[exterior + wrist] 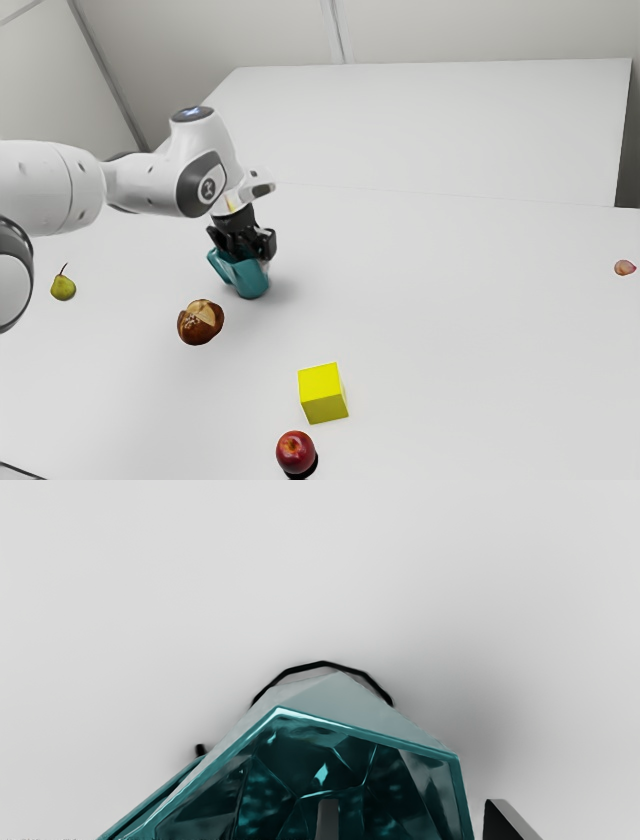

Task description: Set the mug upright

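In the exterior view the gripper [252, 248] points down at the top of the teal mug [250, 281], whose handle juts toward the exterior view's left. The mug's mouth faces up toward the hand; whether its base rests flat is unclear. Seen from the wrist, the gripper [416, 821] is open astride one wall of the mug [367, 737]. One finger reaches into the mouth and the other stands outside, with space visible between that outer finger and the wall.
On the white table [450, 300], a brown roundish object [201, 322] lies near the mug. A yellow cube [322, 393] and a red apple [295, 452] are nearer the camera. A pear [63, 287] sits at the exterior view's left, a small pinkish object [624, 268] at its right.
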